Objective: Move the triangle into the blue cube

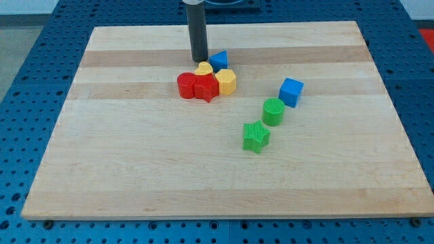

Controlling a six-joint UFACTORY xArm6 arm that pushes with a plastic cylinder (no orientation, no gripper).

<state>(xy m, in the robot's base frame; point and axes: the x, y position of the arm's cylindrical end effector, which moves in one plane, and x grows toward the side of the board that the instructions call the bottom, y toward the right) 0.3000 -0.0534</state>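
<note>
A small blue triangle (pixel 219 60) lies near the view's top centre, at the top right of a tight cluster. The blue cube (pixel 291 92) stands apart, to the right and lower. My tip (pixel 199 59) rests on the board just left of the blue triangle, close to it, and above the cluster. The rod rises straight up out of the view's top.
The cluster holds a red cylinder (pixel 186 86), a red star-like block (pixel 207 87), a yellow hexagon (pixel 226 81) and a smaller yellow block (pixel 204 68). A green cylinder (pixel 273 112) and a green star (pixel 255 136) lie below-left of the blue cube. The wooden board (pixel 135 169) sits on a blue perforated surface.
</note>
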